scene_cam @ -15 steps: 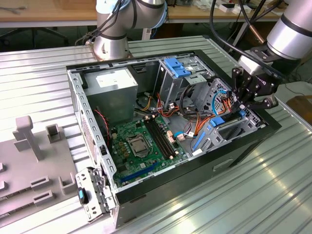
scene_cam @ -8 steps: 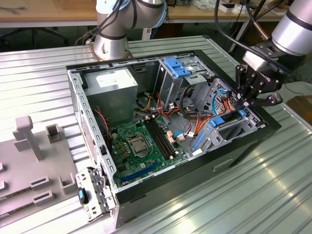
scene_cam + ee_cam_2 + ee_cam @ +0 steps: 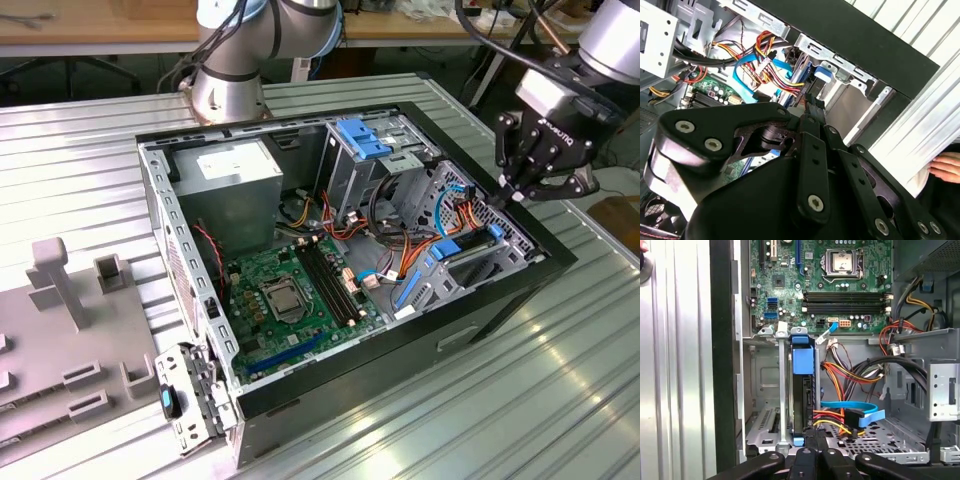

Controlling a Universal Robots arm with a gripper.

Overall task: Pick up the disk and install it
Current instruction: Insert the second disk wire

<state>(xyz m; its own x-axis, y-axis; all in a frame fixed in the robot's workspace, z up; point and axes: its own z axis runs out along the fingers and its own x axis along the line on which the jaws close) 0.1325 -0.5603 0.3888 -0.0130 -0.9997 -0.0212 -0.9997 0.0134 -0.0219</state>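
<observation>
The disk (image 3: 801,400) stands on edge in the drive bay at the case's front corner, a dark slab clipped in a blue carrier frame (image 3: 803,360). In the exterior view the disk (image 3: 468,246) sits low in the bay on the exterior view's right. My gripper (image 3: 497,196) hangs right above that bay. In the first wrist view my gripper (image 3: 816,436) is shut, its tips together at the disk's near end. The second wrist view shows the gripper (image 3: 807,107) with its fingers closed just before the bay.
The open computer case (image 3: 560,255) lies on a ribbed metal table. Inside are a motherboard (image 3: 295,290), a grey power-supply box (image 3: 235,165), a blue-tabbed drive cage (image 3: 365,140) and loose coloured cables (image 3: 850,415) beside the bay. A grey fixture (image 3: 60,290) stands on the exterior view's left. A hand (image 3: 945,167) is by the table's edge.
</observation>
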